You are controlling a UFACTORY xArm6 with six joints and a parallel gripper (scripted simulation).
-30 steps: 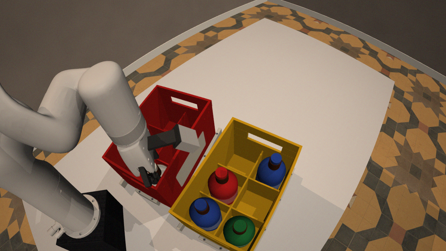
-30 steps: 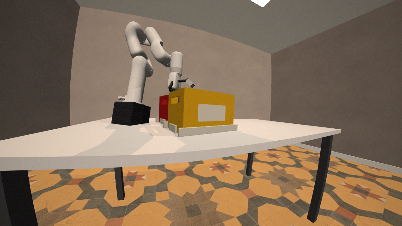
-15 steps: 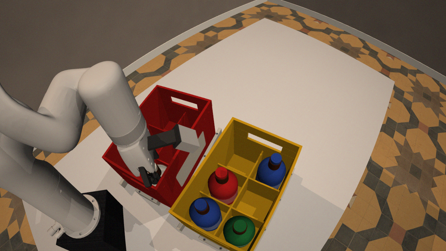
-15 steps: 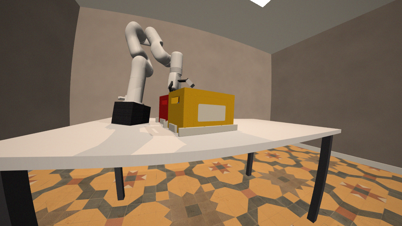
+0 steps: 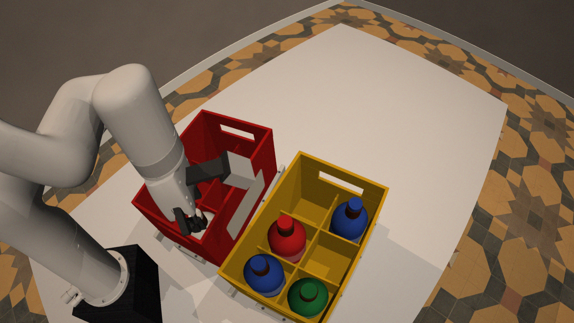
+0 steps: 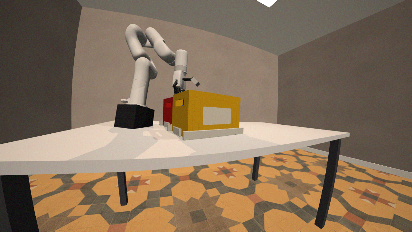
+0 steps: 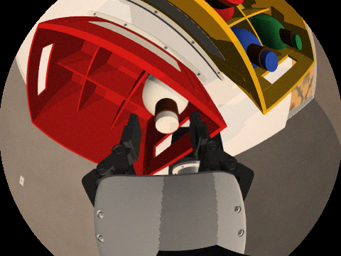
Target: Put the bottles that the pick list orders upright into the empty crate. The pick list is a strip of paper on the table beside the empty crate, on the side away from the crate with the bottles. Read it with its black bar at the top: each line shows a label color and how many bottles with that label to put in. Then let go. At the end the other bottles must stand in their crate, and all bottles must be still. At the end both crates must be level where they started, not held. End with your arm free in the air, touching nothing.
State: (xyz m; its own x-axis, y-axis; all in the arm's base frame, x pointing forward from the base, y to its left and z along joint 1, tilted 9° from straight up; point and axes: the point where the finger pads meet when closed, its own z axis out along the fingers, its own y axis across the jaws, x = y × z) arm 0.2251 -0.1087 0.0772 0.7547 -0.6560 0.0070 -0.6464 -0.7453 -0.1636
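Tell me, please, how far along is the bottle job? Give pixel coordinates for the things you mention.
Done, apparently: one white bottle (image 5: 209,217) (image 7: 153,93) stands in the red crate (image 5: 264,148) (image 6: 167,112) (image 7: 85,131).
In hand: nothing; the open hand (image 5: 192,225) (image 6: 178,91) (image 7: 164,121) is at its cap.
Left: moving the arm free. Two blue bottles (image 5: 349,220) (image 5: 264,276) (image 7: 245,39), one red (image 5: 286,241) (image 7: 224,13) and one green (image 5: 307,299) (image 7: 268,31) remain in the yellow crate (image 5: 305,174) (image 6: 195,101) (image 7: 284,93); the list isn't readable, so I can't tell whether more must move.

1. Your gripper (image 5: 194,224) (image 6: 179,91) (image 7: 164,121) sits slightly higher over the red crate (image 5: 238,120) (image 6: 167,111) (image 7: 124,46) than it does half a second earlier.
2. You see the wrist housing (image 5: 126,86) (image 6: 181,59) and the gray camera block (image 5: 241,170) (image 6: 194,80) raised with it.
3. Your elbow (image 6: 133,30) lies a little farther left in the exterior view.
4. From the top, you now see some of the white cap (image 5: 197,213) (image 7: 167,124) beside the fingers, where they hide it earlier.
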